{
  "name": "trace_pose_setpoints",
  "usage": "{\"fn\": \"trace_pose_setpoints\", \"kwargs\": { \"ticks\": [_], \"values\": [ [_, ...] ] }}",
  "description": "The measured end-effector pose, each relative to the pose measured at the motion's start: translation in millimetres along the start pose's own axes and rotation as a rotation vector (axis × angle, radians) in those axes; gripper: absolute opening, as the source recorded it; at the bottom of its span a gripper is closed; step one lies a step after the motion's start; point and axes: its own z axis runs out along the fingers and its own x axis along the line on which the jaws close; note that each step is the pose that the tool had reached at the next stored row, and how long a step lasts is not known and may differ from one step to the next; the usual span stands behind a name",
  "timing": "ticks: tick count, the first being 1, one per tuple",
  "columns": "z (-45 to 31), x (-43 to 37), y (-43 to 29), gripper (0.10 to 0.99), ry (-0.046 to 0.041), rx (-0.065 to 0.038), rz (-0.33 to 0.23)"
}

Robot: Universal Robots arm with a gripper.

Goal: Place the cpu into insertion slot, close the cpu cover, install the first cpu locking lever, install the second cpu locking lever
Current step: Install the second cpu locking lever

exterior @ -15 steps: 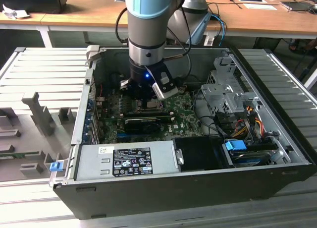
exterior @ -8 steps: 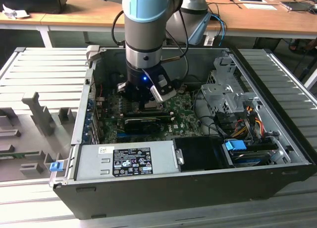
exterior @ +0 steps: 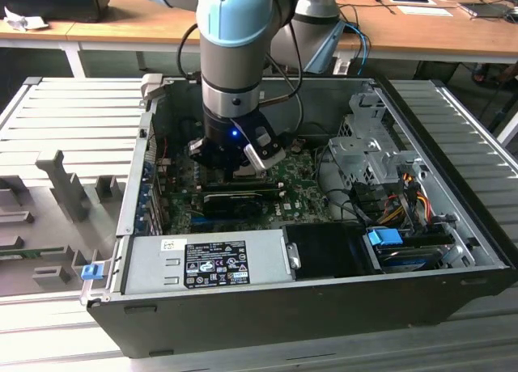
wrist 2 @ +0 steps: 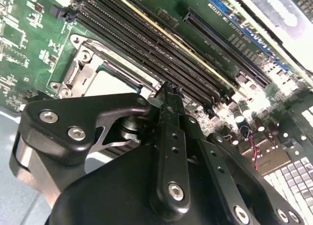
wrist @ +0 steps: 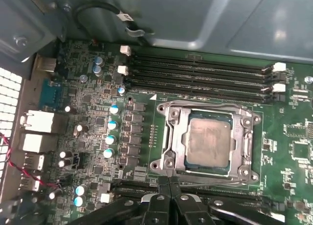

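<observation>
The cpu (wrist: 209,143) lay flat in the insertion slot (wrist: 172,142), its dull grey top showing through the cut-out of the cpu cover (wrist: 243,147), which sat down over it as a silver frame. The socket was on the green motherboard (wrist: 93,137), just beside the long black memory slots (wrist: 195,73) — these ran along two opposite sides of it in the first wrist view. The hand (wrist: 168,183) hung just at the socket's edge, its two black fingertips pressed together with nothing between them. In the second wrist view the fingers (wrist 2: 168,112) met in one narrow point near the cover's corner (wrist 2: 90,68). In the exterior view the arm (exterior: 233,57) reached straight down into the open computer case (exterior: 243,307), which stood on a ribbed grey surface — wooden desks (exterior: 421,28) behind.
</observation>
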Motion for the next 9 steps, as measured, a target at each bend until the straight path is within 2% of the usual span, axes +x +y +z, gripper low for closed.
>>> {"fn": "trace_pose_setpoints", "kwargs": {
  "ticks": [3, 5, 7, 9],
  "values": [
    [6.5, 0.8, -2.0, 0.106, 0.0005, -0.005, -0.007],
    [7.4, 2.2, -3.4, 0.106, -0.0012, -0.012, -0.008],
    [7.5, 6.1, -7.2, 0.106, -0.0056, -0.043, -0.008],
    [8.8, 9.4, -8.5, 0.106, -0.0091, -0.054, -0.008]
  ]
}}
